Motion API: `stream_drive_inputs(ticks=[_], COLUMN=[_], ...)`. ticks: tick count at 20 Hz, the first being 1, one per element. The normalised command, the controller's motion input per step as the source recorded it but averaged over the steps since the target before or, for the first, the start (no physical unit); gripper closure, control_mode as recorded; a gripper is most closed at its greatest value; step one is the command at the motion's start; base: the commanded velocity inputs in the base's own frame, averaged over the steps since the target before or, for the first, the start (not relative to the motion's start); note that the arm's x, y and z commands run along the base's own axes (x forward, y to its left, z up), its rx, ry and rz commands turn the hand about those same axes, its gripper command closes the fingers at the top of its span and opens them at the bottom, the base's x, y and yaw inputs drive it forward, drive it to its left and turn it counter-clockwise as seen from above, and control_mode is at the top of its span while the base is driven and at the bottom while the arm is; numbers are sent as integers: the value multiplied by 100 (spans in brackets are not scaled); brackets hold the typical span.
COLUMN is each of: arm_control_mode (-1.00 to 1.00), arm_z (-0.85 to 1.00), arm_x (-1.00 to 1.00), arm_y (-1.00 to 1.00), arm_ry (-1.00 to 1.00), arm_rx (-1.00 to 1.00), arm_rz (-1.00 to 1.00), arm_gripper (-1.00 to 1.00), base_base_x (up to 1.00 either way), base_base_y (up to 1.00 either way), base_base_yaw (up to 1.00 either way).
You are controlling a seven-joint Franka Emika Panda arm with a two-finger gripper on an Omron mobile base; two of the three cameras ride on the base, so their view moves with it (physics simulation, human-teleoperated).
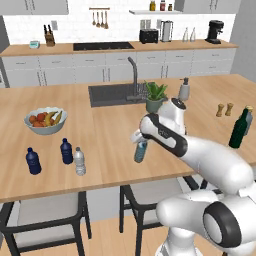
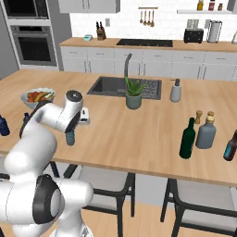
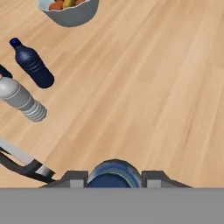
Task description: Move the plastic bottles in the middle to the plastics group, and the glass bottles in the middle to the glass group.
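Observation:
My gripper [image 1: 141,143] is shut on the top of the translucent teal plastic bottle [image 1: 141,154], holding it upright over the front of the island counter. In the hand view its blue cap [image 3: 114,174] sits between the fingertips [image 3: 75,178]. To the left stand two navy bottles [image 1: 33,161] [image 1: 66,151], the plastics group, with the clear plastic bottle [image 1: 79,161] beside them. The hand view shows one navy bottle [image 3: 33,65], part of the other and the clear bottle [image 3: 22,101]. At the far right the green glass bottle [image 2: 187,138] stands next to the grey-blue glass bottle [image 2: 206,132].
A fruit bowl [image 1: 46,120] sits behind the navy bottles. A potted plant [image 1: 155,96], a soap dispenser [image 1: 184,90] and the sink [image 1: 112,94] lie behind my arm. Salt and pepper shakers [image 1: 224,109] stand near the green bottle. Chairs [image 1: 42,210] are below the counter edge.

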Motion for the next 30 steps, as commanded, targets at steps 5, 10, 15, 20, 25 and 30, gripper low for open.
stream_drive_inputs(ticks=[5, 10, 15, 20, 25, 30], arm_control_mode=[-100, -100, -100, -100, -100, -100], arm_z=[14, 1, -2, 0, 0, -1], arm_x=[2, 21, 32, 48, 35, 25], arm_y=[100, 96, 76, 32, 9, 35], arm_ry=[-8, -8, -9, -4, 0, 0], arm_rx=[-10, -3, -2, 0, 0, 1], arm_rz=[9, 4, 1, 0, 0, 0], arm_gripper=[100, 100, 100, 100, 100, 100], base_base_x=[0, 0, 0, 0, 0, 0], base_base_y=[0, 0, 0, 0, 0, 0], base_base_yaw=[0, 0, 0, 0, 0, 0])
